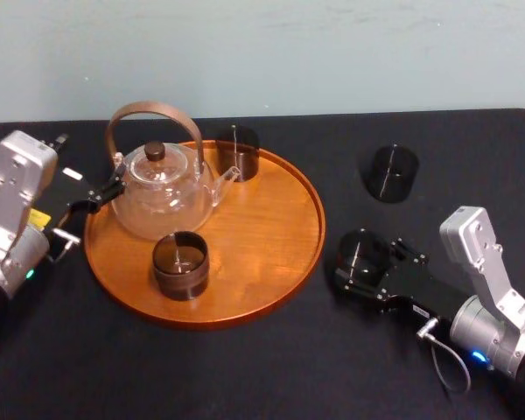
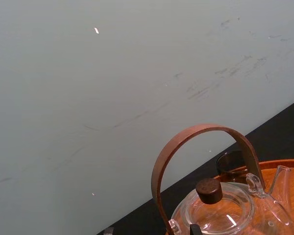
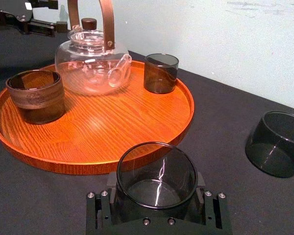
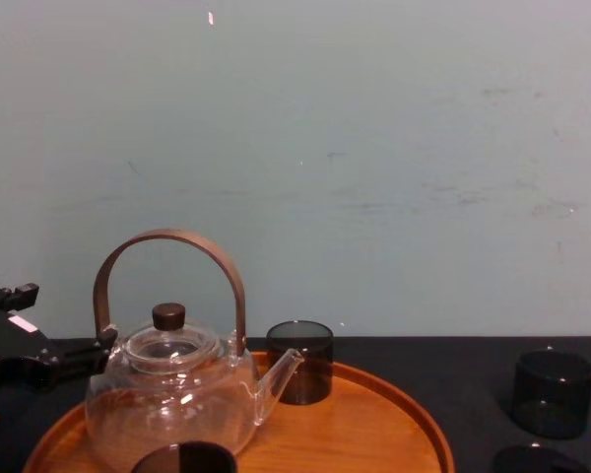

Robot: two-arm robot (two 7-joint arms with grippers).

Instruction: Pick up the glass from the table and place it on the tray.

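squarely between the fingers of the right gripper (image 1: 366,261) sits the glass (image 1: 360,249), a finger pressed against each side of it, so the gripper is pinching the glass around its lower wall. in the right wrist view the glass (image 3: 157,174) stands just ahead of the gripper's black body, its open mouth tipped toward the camera. whether its base rests on the black table (image 1: 245,367) cannot be told. the glass is short, round and straight-walled, made of dark smoky see-through material with a thin rim and a bright streak of reflected light on its inner wall. just beyond the gripper, toward its left, lies the round orange-brown tray (image 1: 262,236), its raised rim near the glass but apart from it. on the tray stand a clear teapot (image 1: 162,197) with a brown arched handle and two more dark cups (image 1: 180,265), one near and one far. well off to the gripper's other side, a matching spare glass (image 1: 392,172) stands alone on the cloth. the left gripper (image 1: 105,194) hangs at the tray's far edge, close beside the teapot.
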